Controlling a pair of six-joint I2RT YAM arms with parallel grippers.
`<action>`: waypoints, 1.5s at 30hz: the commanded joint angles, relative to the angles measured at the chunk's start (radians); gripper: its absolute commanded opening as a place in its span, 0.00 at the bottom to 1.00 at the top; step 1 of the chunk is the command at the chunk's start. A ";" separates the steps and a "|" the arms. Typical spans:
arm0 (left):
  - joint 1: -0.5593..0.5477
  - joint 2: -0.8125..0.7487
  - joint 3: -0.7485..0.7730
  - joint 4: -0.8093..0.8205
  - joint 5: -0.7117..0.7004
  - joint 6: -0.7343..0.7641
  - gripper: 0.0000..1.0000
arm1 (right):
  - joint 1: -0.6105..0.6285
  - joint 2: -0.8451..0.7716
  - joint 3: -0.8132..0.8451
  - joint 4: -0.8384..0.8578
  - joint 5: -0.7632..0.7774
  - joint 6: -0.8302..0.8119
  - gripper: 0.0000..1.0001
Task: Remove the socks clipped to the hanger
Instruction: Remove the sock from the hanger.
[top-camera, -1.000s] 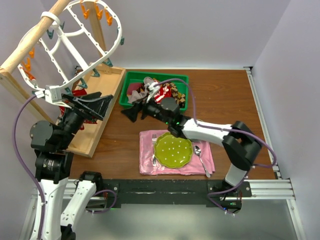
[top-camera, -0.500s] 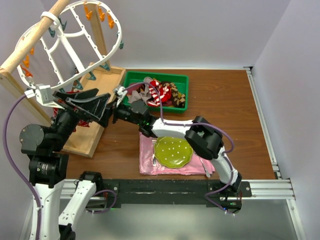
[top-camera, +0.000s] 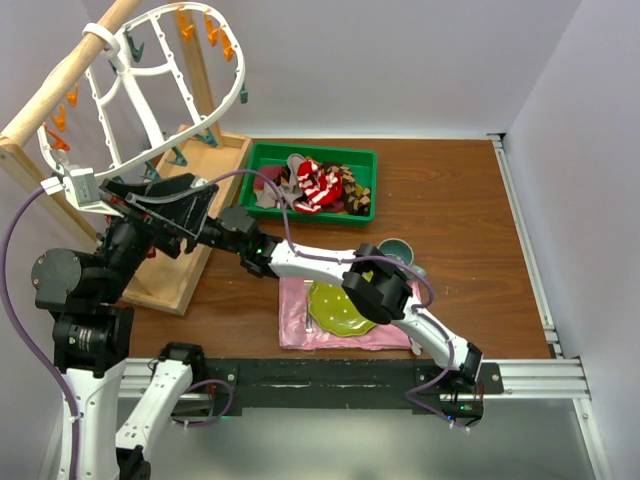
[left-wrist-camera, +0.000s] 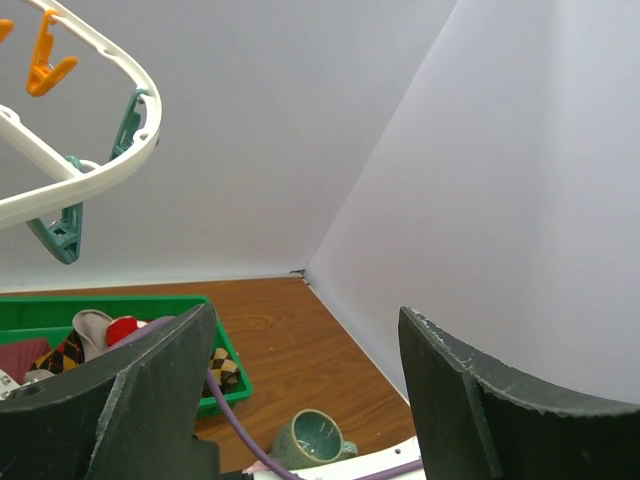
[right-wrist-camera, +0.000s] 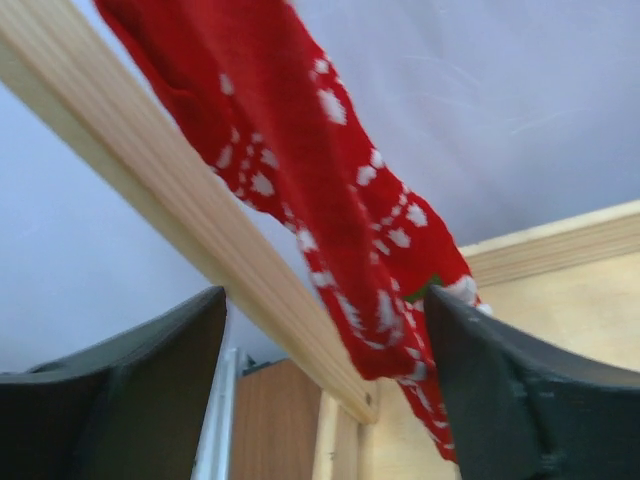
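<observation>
1. Our left gripper (left-wrist-camera: 305, 318) stands wide open with nothing between its fingers, raised just below the white hanger (top-camera: 241, 80).
2. Our right gripper (right-wrist-camera: 325, 296) is also spread open. A red sock (right-wrist-camera: 320, 200) with white flecks hangs between its fingers, unpinched, against a wooden rack bar (right-wrist-camera: 150, 190).
3. The hanger hangs tilted on the wooden pole (top-camera: 60, 90), with orange clips (top-camera: 210, 28) along its rim.
4. Other socks (top-camera: 318, 187) lie piled in the green bin (top-camera: 365, 155).
</observation>
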 joint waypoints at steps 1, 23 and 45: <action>-0.003 0.004 0.030 -0.013 0.020 -0.007 0.79 | -0.009 -0.030 0.038 -0.030 0.070 0.002 0.48; -0.003 -0.030 -0.038 -0.039 -0.003 0.016 0.79 | -0.026 -0.499 -0.485 -0.050 0.184 -0.163 0.00; -0.003 -0.035 -0.105 0.014 0.033 -0.042 0.80 | -0.179 -0.717 -0.549 -0.357 0.117 -0.269 0.00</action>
